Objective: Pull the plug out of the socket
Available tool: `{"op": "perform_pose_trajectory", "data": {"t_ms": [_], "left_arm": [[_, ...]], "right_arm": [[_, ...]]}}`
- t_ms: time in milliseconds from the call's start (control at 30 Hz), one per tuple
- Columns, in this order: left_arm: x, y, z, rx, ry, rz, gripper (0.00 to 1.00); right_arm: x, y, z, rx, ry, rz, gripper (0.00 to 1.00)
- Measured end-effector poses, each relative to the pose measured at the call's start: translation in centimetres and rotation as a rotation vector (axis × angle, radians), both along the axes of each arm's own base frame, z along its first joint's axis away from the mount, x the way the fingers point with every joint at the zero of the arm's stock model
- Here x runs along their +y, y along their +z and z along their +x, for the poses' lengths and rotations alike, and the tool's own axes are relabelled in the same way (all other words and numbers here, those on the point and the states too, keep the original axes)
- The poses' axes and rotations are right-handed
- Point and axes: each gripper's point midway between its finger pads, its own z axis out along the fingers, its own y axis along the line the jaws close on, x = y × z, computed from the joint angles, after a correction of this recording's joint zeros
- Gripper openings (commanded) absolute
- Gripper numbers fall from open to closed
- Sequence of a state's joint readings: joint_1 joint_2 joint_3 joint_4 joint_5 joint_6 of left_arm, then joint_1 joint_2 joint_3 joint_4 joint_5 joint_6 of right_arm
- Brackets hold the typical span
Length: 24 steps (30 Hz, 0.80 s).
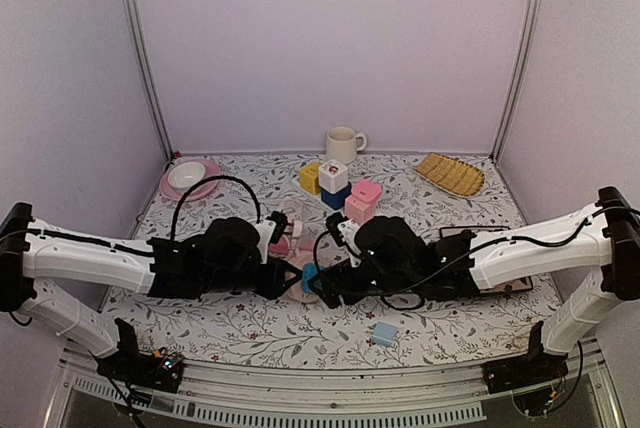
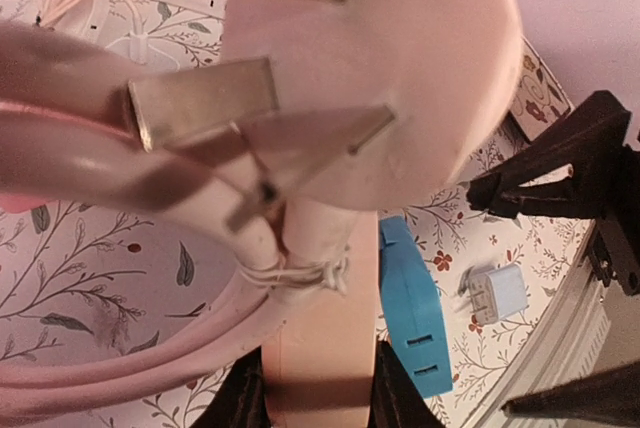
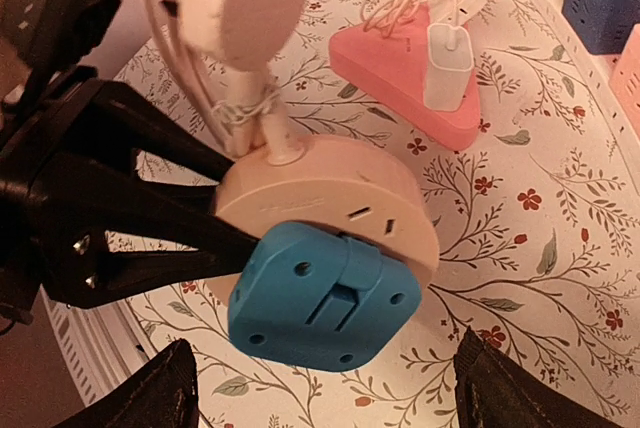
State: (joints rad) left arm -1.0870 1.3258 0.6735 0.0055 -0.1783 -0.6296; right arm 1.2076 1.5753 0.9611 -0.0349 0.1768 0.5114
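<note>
A round pink socket (image 3: 330,193) is held up off the table, with my left gripper (image 2: 310,403) shut on its edge. A blue plug (image 3: 320,298) sits plugged into the socket's face, and it also shows edge-on in the left wrist view as the blue plug (image 2: 410,308). The socket's own pink cable and pronged plug (image 2: 330,78) hang close to the left camera. My right gripper (image 3: 325,388) stands open, its fingers wide on either side of the blue plug without touching it. In the top view both grippers meet at the blue plug (image 1: 310,278).
A pink triangular socket (image 3: 400,78) with a white charger in it lies behind. A small pale blue charger (image 1: 382,334) lies near the front edge. Coloured blocks (image 1: 335,186), a mug (image 1: 342,143), a pink plate (image 1: 190,180) and a yellow basket (image 1: 450,175) stand further back.
</note>
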Motion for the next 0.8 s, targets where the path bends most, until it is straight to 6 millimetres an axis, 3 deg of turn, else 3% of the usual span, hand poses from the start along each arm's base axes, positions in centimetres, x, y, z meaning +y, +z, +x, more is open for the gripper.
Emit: {"op": "perform_pose_trajectory", "data": {"t_ms": [167,367,533,800], "left_arm": [[0.3,-1.2,-0.4,0.071,-0.003,0.032,0.00],[0.6,-2.2,-0.9,0.152,-0.010,0.061,0.00],[0.1,-1.4,-1.1,0.206,-0.020,0.039,0.00],[0.4,-1.6,-1.7,0.281,-0.027,0.049,0.00]], "right_arm": [[0.5,0.1,-1.6,-0.120,0.074,-0.071,0.91],[0.8,0.1,-1.8,-0.242,0.094,-0.148,0.93],[0.9,-2.3,-1.5,-0.295,0.068,-0.243,0.96],[1.1,-3.8,-1.6,-0.383,0.018,-0.311,0.99]]}}
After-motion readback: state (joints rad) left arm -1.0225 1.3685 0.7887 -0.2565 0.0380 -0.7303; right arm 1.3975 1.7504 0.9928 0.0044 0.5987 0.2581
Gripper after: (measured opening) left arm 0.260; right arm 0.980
